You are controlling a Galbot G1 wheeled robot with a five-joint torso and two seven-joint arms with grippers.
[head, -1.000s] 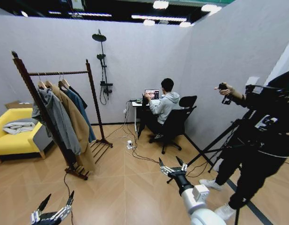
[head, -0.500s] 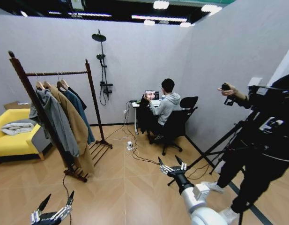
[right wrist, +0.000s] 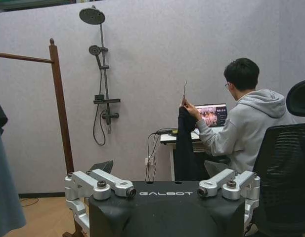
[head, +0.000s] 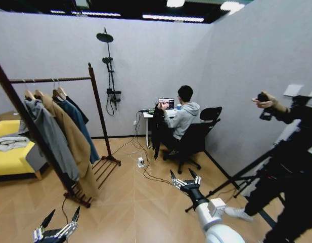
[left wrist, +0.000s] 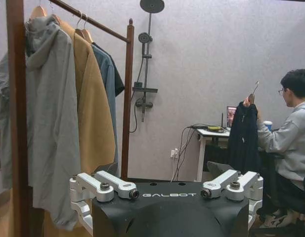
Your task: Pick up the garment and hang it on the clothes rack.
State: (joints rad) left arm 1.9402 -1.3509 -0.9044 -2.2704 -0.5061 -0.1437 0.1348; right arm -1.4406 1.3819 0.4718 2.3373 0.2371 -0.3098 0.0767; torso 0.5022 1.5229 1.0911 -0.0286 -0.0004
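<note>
The garment (head: pixel 157 127), a long black jacket on a hanger, is held up by the hook by a person seated at the far desk; it also shows in the left wrist view (left wrist: pixel 242 139) and the right wrist view (right wrist: pixel 183 144). The clothes rack (head: pixel 97 111) stands at the left with a grey hooded jacket, a tan coat and a blue-teal jacket on its rail (left wrist: pixel 95 22); one post (right wrist: pixel 61 108) shows beside the shower pole. My left gripper (head: pixel 61 216) hangs low at the front left, open and holding nothing. My right gripper (head: pixel 182 175) is stretched forward over the floor, open, far from the garment.
A yellow sofa (head: pixel 11 157) sits behind the rack at the left. Cables and a power strip (head: pixel 140 162) lie on the wooden floor between rack and desk. An office chair (head: pixel 196 139) holds the seated person. Another person with a tripod (head: pixel 236 182) stands at the right.
The whole picture has spread outward from the middle, so the camera has moved. Both grippers keep their places in the view and stay open.
</note>
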